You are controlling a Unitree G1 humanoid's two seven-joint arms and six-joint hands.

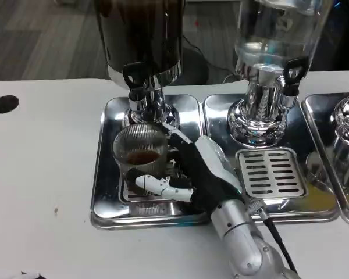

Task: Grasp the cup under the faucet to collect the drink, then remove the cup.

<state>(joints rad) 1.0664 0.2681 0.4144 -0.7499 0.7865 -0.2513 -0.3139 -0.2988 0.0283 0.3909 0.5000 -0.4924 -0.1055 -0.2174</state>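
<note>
Holding: the right hand [189,171] wraps the cup [141,152] from its right side, a white finger [157,185] curling across the front near the base, dark fingers along the far side; it looks like a grasp, though how firmly the fingers bear on the glass cannot be told.
Cup position: a ribbed clear cup on the drip grate of the left tray [104,192], toward the tray's front half, directly below the faucet [136,78] of the dark drink dispenser [142,35].
Contents: a shallow pool of brown drink at the bottom; the cup is far from full.
Step in hand: by my reading, collecting is under way and removal is not yet done.
Left hand: too little of it is visible at the table's front left corner to tell its state.
Neighbours: a second dispenser [273,35] with clear liquid stands on the middle tray [314,215], its own grate [271,172] just beside the right wrist.
Risk, tipping: the low finger could lever the base if the hand pulls sideways.
Risk, slipping: ribbed glass may slide in a loose hold.
Risk, collision: lifting straight up would strike the faucet; drawing toward the tray's front edge could catch its raised rim.
</note>
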